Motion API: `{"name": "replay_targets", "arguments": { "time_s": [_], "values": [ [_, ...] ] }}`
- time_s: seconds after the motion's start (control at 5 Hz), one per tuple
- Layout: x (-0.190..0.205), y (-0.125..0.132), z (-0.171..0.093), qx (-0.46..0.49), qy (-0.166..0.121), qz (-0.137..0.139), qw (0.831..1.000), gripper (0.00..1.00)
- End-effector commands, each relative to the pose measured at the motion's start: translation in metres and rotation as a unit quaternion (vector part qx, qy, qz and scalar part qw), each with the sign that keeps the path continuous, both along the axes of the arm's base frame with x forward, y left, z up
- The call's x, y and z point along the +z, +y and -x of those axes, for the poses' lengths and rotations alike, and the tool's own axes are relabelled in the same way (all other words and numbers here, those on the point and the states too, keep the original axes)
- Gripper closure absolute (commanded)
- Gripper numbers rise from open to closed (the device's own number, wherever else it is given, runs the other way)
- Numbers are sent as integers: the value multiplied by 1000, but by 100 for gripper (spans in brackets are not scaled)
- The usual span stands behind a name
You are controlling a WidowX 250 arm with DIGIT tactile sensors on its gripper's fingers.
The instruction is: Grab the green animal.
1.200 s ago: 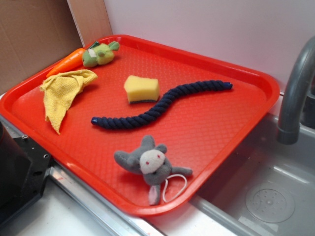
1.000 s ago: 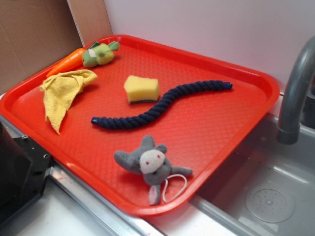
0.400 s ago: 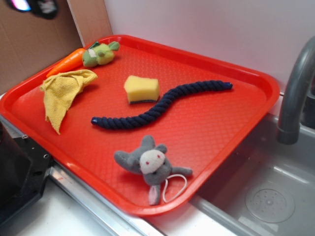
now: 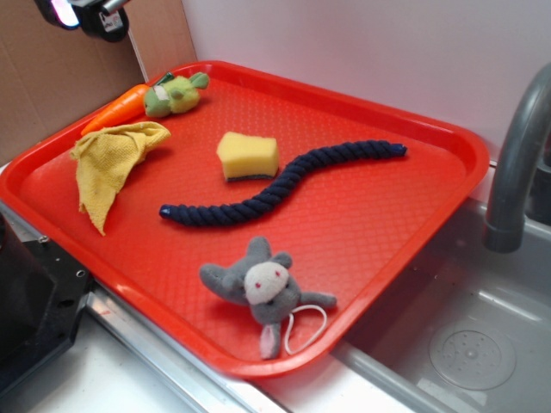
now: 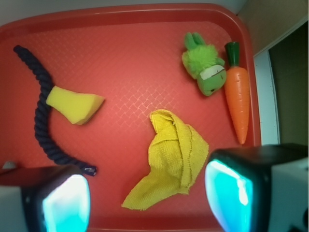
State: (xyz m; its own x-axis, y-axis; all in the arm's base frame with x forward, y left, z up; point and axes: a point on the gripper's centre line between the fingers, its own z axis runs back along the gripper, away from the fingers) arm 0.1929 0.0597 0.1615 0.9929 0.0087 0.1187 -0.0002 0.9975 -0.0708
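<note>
The green animal (image 4: 173, 94) is a small light-green plush lying at the far left corner of the red tray (image 4: 413, 232), touching the orange carrot (image 4: 116, 109). In the wrist view the green animal (image 5: 204, 67) lies at the upper right, beside the carrot (image 5: 237, 92). My gripper (image 4: 84, 14) shows only at the top left edge of the exterior view, high above and left of the plush. In the wrist view the gripper (image 5: 147, 198) is open and empty, its fingers wide apart over the yellow cloth (image 5: 174, 162).
A yellow cloth (image 4: 108, 163), a yellow sponge (image 4: 248, 156), a dark blue rope (image 4: 284, 182) and a grey plush animal (image 4: 258, 288) lie on the tray. A grey faucet (image 4: 516, 163) and sink stand to the right. A cardboard wall (image 4: 60, 60) stands behind left.
The gripper has come into the exterior view at the top left edge and moved slightly right. Nothing on the tray has moved.
</note>
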Motion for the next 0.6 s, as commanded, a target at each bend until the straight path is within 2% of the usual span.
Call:
{"name": "replay_targets", "arguments": {
  "time_s": [0.0, 0.2, 0.4],
  "values": [
    [12, 5, -7, 3, -22, -10, 1000, 0],
    [-14, 23, -36, -25, -23, -46, 998, 0],
    [-34, 31, -65, -140, -28, -79, 987, 0]
  ]
}}
